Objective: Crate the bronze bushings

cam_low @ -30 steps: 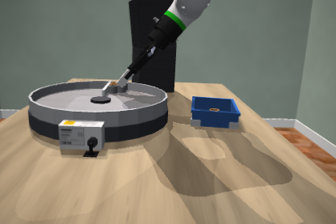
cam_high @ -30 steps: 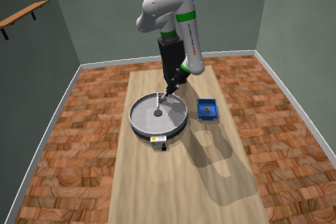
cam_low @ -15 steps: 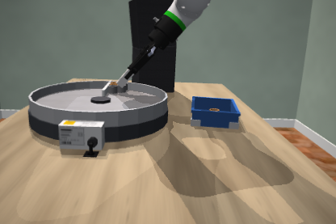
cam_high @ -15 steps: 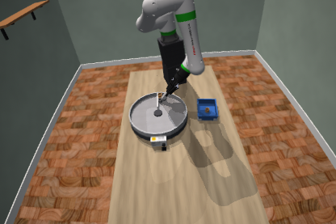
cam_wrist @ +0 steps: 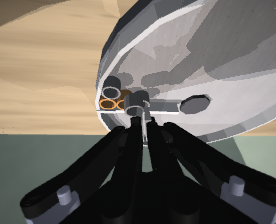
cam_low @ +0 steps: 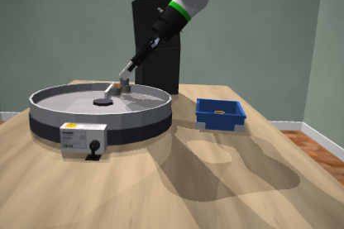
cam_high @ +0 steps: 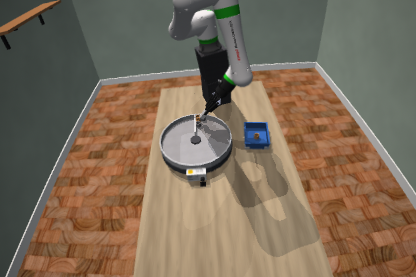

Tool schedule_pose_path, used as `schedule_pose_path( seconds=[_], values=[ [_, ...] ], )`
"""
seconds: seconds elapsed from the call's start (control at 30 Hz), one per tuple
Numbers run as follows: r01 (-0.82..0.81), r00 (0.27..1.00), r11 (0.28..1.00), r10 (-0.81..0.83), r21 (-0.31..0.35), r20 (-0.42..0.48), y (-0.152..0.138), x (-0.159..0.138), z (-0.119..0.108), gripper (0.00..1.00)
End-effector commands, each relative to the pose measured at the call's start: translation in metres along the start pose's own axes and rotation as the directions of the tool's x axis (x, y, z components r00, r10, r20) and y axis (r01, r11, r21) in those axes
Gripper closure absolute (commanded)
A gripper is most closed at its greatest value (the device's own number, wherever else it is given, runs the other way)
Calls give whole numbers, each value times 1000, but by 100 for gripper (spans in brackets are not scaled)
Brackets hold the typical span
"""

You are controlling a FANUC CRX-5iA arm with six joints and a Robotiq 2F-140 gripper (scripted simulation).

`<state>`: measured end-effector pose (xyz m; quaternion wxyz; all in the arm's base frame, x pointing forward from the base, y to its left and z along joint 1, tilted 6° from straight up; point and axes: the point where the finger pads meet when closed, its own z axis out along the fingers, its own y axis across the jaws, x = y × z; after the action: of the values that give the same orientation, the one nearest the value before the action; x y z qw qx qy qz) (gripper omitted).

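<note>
The gripper (cam_wrist: 143,116) is pinched on a steel bushing (cam_wrist: 137,103), raised just above the far rim of the turning table (cam_low: 136,113). Beneath it in the wrist view, another steel bushing (cam_wrist: 111,90) and bronze bushings (cam_wrist: 107,104) huddle against the rim beside a divider bar (cam_wrist: 164,105). The blue crate (cam_low: 207,116) sits to the right, apart from the table, holding one bronze bushing (cam_low: 219,112). Bare tabletop (cam_high: 210,225) lies on the near side.

Turning table (cam_low: 50,95) left on the bench (cam_low: 124,194), crate (cam_low: 219,119) to its right, pedestal (cam_low: 157,54) behind
</note>
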<state>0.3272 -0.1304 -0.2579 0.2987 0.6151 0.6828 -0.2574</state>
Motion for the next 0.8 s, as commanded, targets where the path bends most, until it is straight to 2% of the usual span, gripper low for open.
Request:
schedule_pose_path(
  seconds=[0.0,0.17,0.77],
  values=[
    [0,1000,1000,0,0,0,0,-10,-13,100],
    [0,1000,1000,0,0,0,0,-16,-20,100],
    [0,1000,1000,0,0,0,0,-17,-20,100]
  ],
)
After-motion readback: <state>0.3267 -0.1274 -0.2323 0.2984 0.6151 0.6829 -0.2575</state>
